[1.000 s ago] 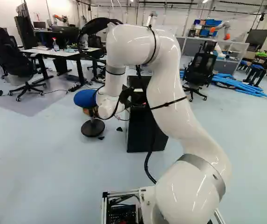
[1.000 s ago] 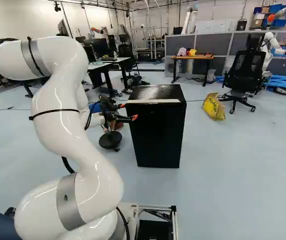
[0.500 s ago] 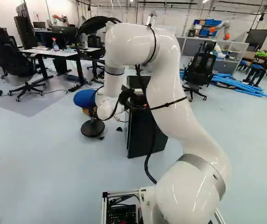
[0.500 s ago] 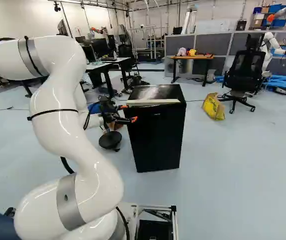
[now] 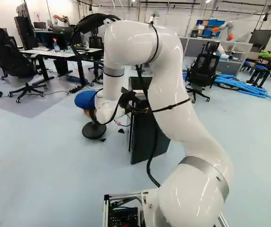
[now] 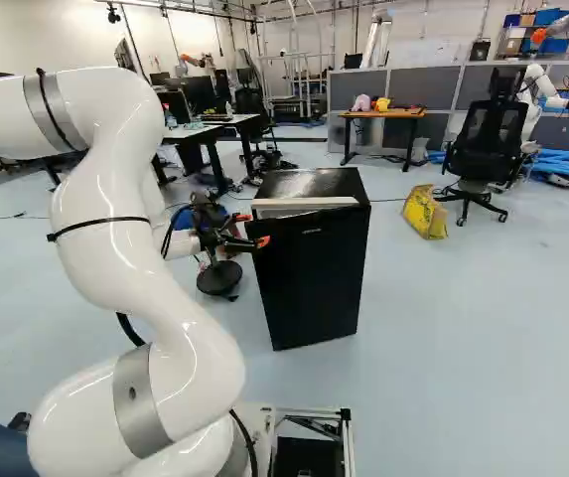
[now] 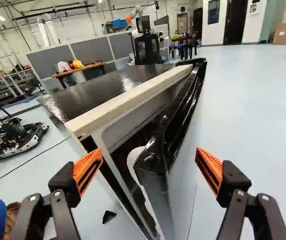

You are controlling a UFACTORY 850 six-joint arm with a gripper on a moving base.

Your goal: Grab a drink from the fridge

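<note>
The black fridge (image 6: 314, 263) stands ahead of the arm, its door (image 6: 309, 283) partly swung out towards the base. My gripper (image 6: 255, 230) is at the door's free edge, near its top corner, in the right base view; in the left base view much of it is behind the arm. In the wrist view the gripper (image 7: 149, 162) is open. The door's edge (image 7: 155, 185) lies between its spread fingers, with visible space to either side. A narrow gap shows between door and cabinet; the shelves inside are hidden and no drink can be seen.
A blue-topped stool (image 5: 94, 129) stands just beyond the gripper. A yellow bag (image 6: 426, 212) and an office chair (image 6: 488, 149) are right of the fridge. Behind are a wooden-topped table (image 6: 383, 113), grey partitions and another robot (image 6: 534, 87).
The fridge door has swung further out towards the base. My arm has drawn back a little, its gripper staying by the door's free edge. The base has not moved.
</note>
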